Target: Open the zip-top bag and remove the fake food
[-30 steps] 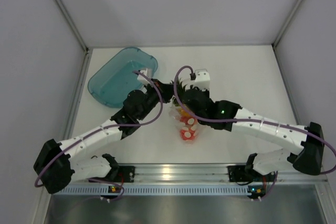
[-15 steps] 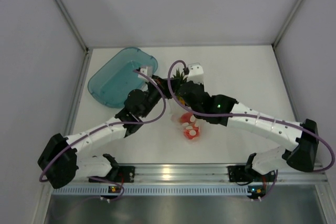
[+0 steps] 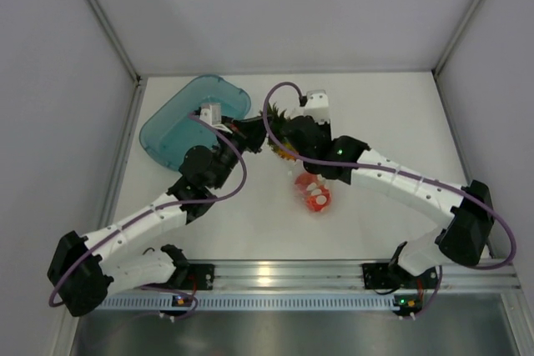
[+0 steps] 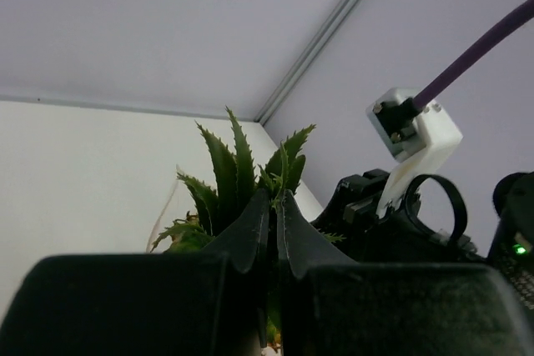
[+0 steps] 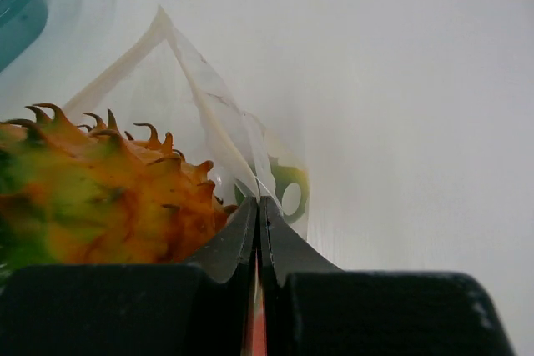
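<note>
The clear zip-top bag (image 5: pixel 200 97) hangs in front of my right gripper (image 5: pixel 258 202), which is shut on its plastic edge. An orange spiky pineapple (image 5: pixel 100 198) sits just left of those jaws. From above, the pineapple (image 3: pixel 286 153) lies between both grippers. My left gripper (image 4: pixel 274 198) is shut on the pineapple's green leaves (image 4: pixel 225 168). Seen from the top, the left gripper (image 3: pixel 257 135) faces the right gripper (image 3: pixel 314 136) closely. The bag's red-orange, white-spotted lower part hangs below the right arm.
A translucent teal tray (image 3: pixel 179 127) sits at the back left, just beyond the left wrist. The right wrist's white camera mount (image 4: pixel 413 127) and cable stand close to the right of the left jaws. White walls enclose the table on three sides.
Both grippers have shifted toward the back with the pineapple and bag. The bag's red-orange lower part now hangs a little further right, below the right arm.
</note>
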Action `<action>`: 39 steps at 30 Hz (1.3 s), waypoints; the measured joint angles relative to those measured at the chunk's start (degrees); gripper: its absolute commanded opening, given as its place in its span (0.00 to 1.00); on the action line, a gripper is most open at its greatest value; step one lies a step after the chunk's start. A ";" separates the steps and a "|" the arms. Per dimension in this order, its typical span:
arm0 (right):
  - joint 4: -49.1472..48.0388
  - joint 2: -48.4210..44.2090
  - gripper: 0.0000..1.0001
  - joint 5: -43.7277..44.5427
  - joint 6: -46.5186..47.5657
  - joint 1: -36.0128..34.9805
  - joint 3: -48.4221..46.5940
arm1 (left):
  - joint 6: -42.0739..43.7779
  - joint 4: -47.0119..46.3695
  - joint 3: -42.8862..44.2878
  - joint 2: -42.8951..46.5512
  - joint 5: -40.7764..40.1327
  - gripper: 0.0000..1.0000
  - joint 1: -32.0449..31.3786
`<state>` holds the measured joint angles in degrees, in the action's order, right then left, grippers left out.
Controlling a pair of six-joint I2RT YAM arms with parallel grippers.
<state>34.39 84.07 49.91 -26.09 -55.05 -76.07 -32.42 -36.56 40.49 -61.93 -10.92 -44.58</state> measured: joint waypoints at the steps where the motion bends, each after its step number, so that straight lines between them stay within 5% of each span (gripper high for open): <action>1: -0.04 -0.02 0.00 0.11 -0.02 0.20 0.20 | -0.31 -0.04 0.00 0.61 -1.03 0.00 0.02; 15: -0.92 -0.26 0.00 -0.50 -1.18 0.96 6.23 | -2.05 3.45 1.81 2.49 -14.23 0.00 2.80; 25: -1.01 -4.07 0.00 -1.60 -1.53 3.96 8.92 | -4.68 11.39 4.17 3.43 -14.08 0.00 18.51; 39: -4.90 -11.74 0.00 -5.66 2.27 5.49 14.32 | -0.35 11.76 14.49 -22.91 -21.81 0.00 30.77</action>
<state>29.50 72.34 44.25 -23.81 -49.56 -61.76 -32.77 -24.80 54.98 -84.84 -32.73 -13.80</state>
